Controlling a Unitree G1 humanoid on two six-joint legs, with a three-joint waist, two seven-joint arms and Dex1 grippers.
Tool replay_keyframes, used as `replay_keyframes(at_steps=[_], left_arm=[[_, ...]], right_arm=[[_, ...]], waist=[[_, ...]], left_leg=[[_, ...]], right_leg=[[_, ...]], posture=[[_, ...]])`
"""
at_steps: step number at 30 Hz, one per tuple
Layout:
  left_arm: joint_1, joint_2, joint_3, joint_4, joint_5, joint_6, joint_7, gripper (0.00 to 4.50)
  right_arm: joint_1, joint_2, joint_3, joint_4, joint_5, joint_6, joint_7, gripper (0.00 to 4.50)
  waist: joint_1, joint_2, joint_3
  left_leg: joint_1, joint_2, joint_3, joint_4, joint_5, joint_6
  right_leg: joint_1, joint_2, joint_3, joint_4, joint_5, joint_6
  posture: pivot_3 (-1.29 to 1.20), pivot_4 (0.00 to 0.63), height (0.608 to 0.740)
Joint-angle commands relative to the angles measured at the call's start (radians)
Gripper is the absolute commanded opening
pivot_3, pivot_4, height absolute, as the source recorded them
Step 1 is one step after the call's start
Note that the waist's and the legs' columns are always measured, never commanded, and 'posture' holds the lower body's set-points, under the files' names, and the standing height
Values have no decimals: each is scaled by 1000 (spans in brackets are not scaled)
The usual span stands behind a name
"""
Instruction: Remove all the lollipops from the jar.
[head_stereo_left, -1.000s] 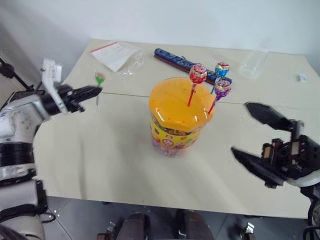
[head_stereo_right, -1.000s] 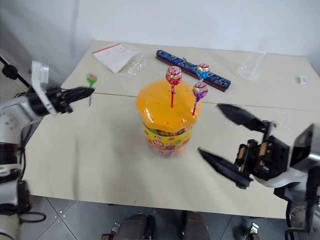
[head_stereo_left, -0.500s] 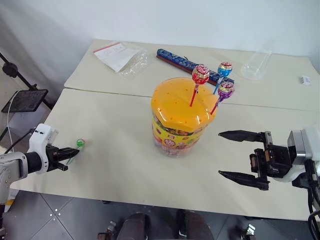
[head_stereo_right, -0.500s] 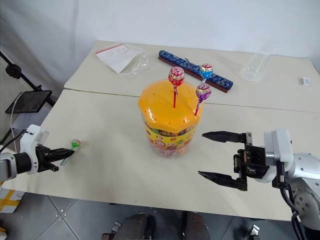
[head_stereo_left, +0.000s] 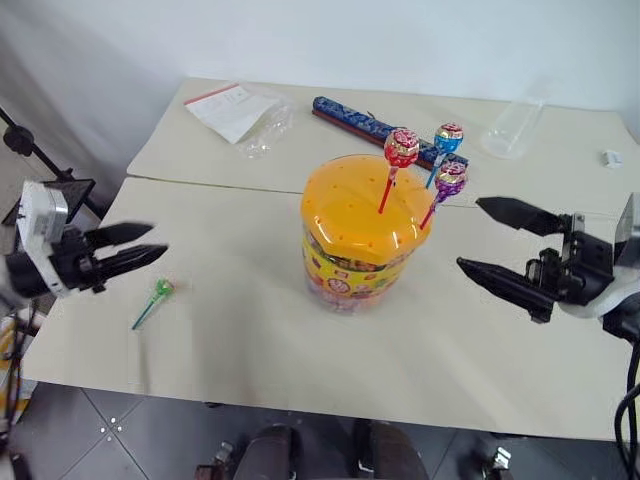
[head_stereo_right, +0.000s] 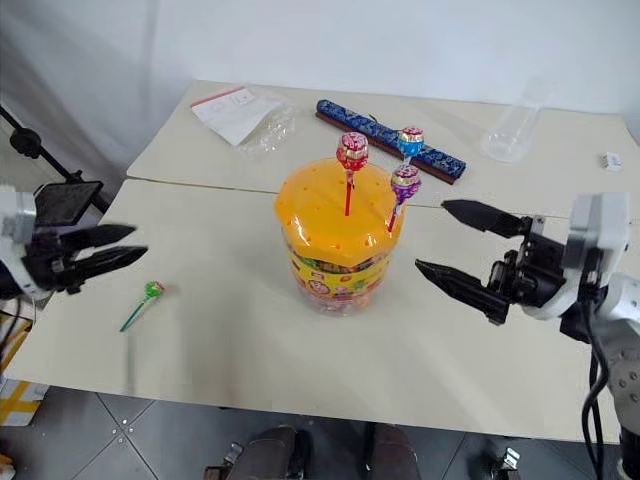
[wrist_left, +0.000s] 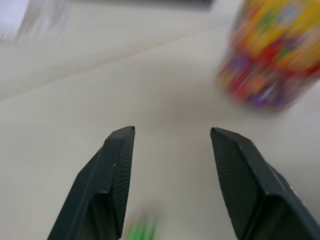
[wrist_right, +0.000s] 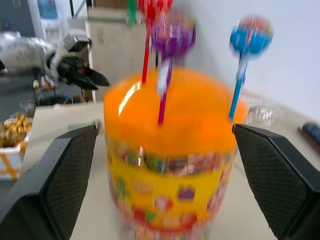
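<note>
The jar (head_stereo_left: 358, 250), a clear tub with a yellow-red label and a domed orange lid, stands mid-table. Three lollipops stick up from the lid: one on a red stick (head_stereo_left: 401, 148), one on a blue stick (head_stereo_left: 447, 137) and one on a purple stick (head_stereo_left: 451, 180). A fourth lollipop (head_stereo_left: 158, 292), on a green stick, lies flat on the table at the front left. My left gripper (head_stereo_left: 157, 241) hovers open just above and left of it, holding nothing. My right gripper (head_stereo_left: 470, 234) is open at the jar's right, level with the purple-stick lollipop and apart from it.
A long dark blue patterned strip (head_stereo_left: 370, 128) lies behind the jar. A clear bag with paper (head_stereo_left: 240, 108) sits at the back left, a clear plastic flask (head_stereo_left: 513, 125) at the back right. A seam (head_stereo_left: 220, 186) runs across the tabletop. A black stand (head_stereo_left: 20, 140) is off the left edge.
My left gripper has opened and let go of the green-stick lollipop, which now lies on the table, and the hand has drawn back. My right gripper has moved down beside the jar's lollipops.
</note>
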Motion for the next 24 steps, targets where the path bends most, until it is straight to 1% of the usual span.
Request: replay_keyframes(at_steps=[1, 3, 4, 8, 11, 14, 15, 18, 20, 23, 24], left_arm=[[-31, -97, 39, -122, -164, 10, 13, 3728], [-47, -142, 29, -169, -219, 42, 54, 4374], [-67, -180, 19, -197, -271, 66, 85, 4488], [-107, -260, 1, -259, -387, 119, 159, 4488], [-138, -300, -7, -249, -456, 143, 184, 4488], [-131, -299, -29, -259, -451, 141, 174, 4500], [-130, -303, -32, -255, -452, 135, 167, 4500], [-122, -318, -43, -259, -459, 128, 158, 4500], [-122, -319, -49, -255, -465, 135, 144, 4500], [-127, -328, -67, -246, -455, 124, 129, 4500], [-129, -332, -74, -242, -447, 117, 123, 4500]], right_arm=[[-75, 11, 40, -39, 30, 25, -47, 4500], [-103, -1, 70, -45, 19, 55, -66, 4500], [-124, 4, 91, -50, 17, 62, -74, 4500], [-144, 4, 108, -50, 28, 87, -71, 4500], [-153, 11, 122, -54, 31, 95, -54, 4500], [-135, 5, 107, -57, 41, 96, -23, 3923], [-121, 3, 110, -59, 30, 91, -4, 3622], [-80, 23, 111, -61, -15, 63, 2, 2646], [-82, 41, 109, -65, -11, 59, -23, 1879], [-84, 50, 109, -55, -42, 40, -14, 912], [-86, 54, 110, -48, -52, 34, -14, 491]], waist=[[-7, 0, 0], [-12, 0, 0], [-12, 0, 0], [-6, 0, 0], [-2, 0, 0], [-1, 0, 0], [0, 0, 0], [2, 0, 0], [1, 0, 0], [0, 0, 0], [0, 0, 0]], left_leg=[[0, 0, 1, 0, 0, 0], [0, 1, 1, 1, 0, 1], [0, 2, 2, 1, 0, 1], [0, 2, 1, 4, 1, 1], [-1, 2, 1, 10, 0, 2], [-1, 2, 2, 13, 0, 3], [-1, 2, 2, 13, 1, 3], [-1, 2, 1, 13, 0, 3], [-1, 2, 1, 13, 0, 3], [-1, 2, 1, 13, 0, 3], [-1, 2, 1, 13, 0, 3]], right_leg=[[0, 0, 0, 0, 0, 0], [0, 3, 0, 1, 0, 0], [0, 5, 0, 1, 0, 0], [0, 6, 0, 2, 0, 0], [2, 6, 1, 3, 0, 1], [4, 6, 1, 3, 0, 1], [4, 6, 1, 3, 0, 1], [4, 6, 1, 3, 0, 1], [4, 6, 1, 3, 0, 1], [3, 7, 1, 3, 0, 1], [3, 8, 1, 2, 0, 1]], posture=[[0, 150, 740], [0, 150, 740], [0, 150, 740], [0, 150, 740], [0, 150, 740], [0, 150, 740], [0, 150, 740], [0, 150, 740], [0, 150, 740], [0, 150, 740], [0, 150, 740]])
